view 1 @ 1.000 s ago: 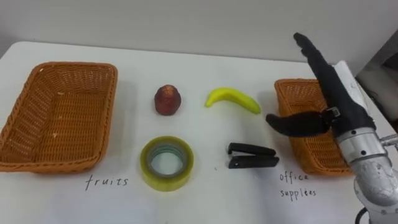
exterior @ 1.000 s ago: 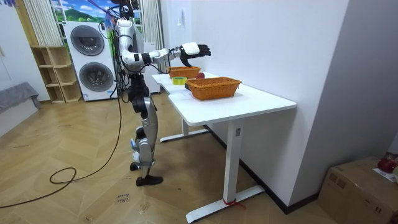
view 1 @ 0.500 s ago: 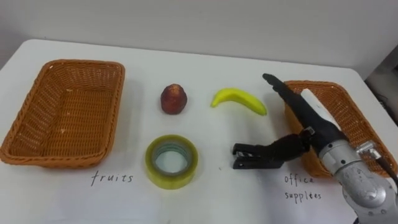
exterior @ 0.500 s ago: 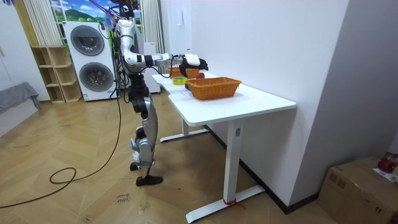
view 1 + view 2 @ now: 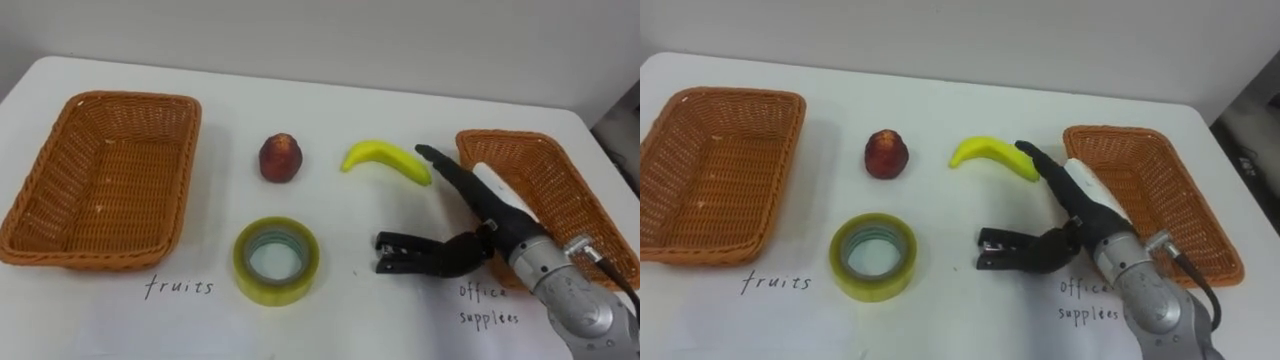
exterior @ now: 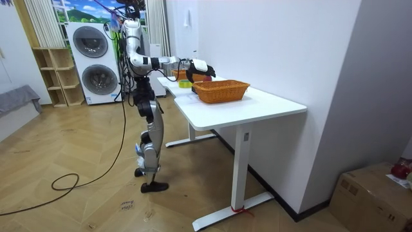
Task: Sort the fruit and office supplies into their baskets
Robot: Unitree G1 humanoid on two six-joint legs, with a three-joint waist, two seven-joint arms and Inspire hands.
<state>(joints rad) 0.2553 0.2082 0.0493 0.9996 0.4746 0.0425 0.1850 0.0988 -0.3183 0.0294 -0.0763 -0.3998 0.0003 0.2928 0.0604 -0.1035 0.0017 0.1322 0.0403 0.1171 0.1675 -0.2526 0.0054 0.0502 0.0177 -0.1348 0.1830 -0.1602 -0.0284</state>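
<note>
A black stapler (image 5: 404, 252) lies on the white table (image 5: 330, 110) left of the right basket (image 5: 548, 182), labelled for office supplies. My right hand (image 5: 497, 213) hangs low over the stapler's right end. Its fingers (image 5: 447, 168) stretch straight toward the yellow banana (image 5: 384, 159), and its thumb (image 5: 462, 254) rests against the stapler, so the hand is open. A red fruit (image 5: 280, 158) sits left of the banana. A roll of yellowish tape (image 5: 276, 260) lies in front of it. The left basket (image 5: 150, 232), labelled fruits, holds nothing.
Both baskets are wicker, at the table's left and right ends. A pale wall runs behind the table's far edge. In the room view I stand at the table's long side, with washing machines (image 6: 93, 61) behind me.
My right hand came down and left from above the right basket to the stapler, and its thumb now touches it. The eye view shifted a little.
</note>
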